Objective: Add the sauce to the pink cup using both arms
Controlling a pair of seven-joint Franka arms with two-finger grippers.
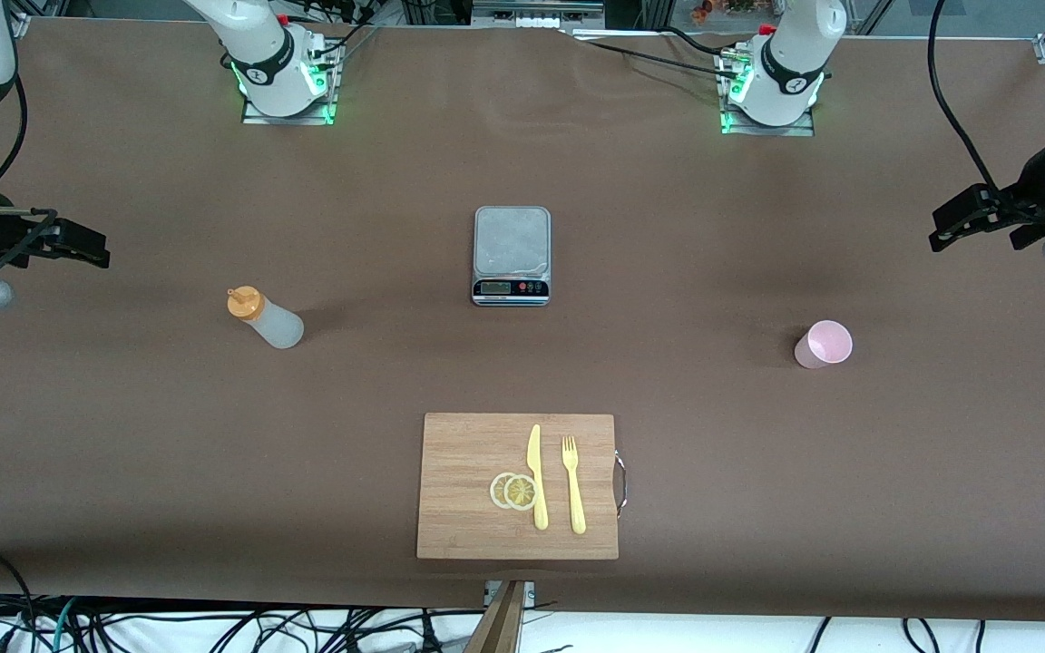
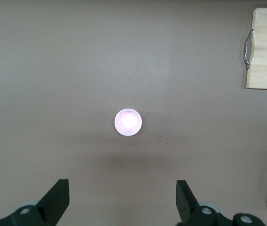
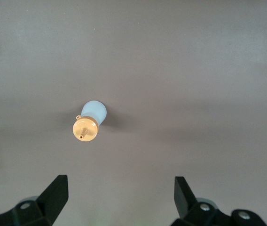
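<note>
— Toward the right arm's end of the tabletop [image 1: 123, 435], what do you have?

— You have the sauce bottle [image 1: 266, 317] standing upright, orange cap on. Your right pincer [image 1: 78, 243] hangs in the air over that end, fingers [image 3: 56, 193] spread wide and holding nothing; the right wrist view looks straight down on the bottle [image 3: 89, 121], well apart from the fingers.

— And the pink cup?

— You'll find the pink cup [image 1: 823, 344] upright toward the left arm's end. Your left pincer [image 1: 962, 218] hangs over that end, released as well, fingers [image 2: 57, 197] parted, with the cup [image 2: 128, 122] well clear of them.

— What lies between the two?

— You have a kitchen scale [image 1: 512, 255] mid-table and, nearer the front camera, a cutting board [image 1: 468, 462] carrying two lemon slices [image 1: 513, 491], a yellow knife [image 1: 537, 476] and a yellow fork [image 1: 572, 484]. Nothing stands between either pincer and its thing.

— Anything hard to see?

— You can't read the scale's display, and both arms are cut off at the picture's edges.
</note>
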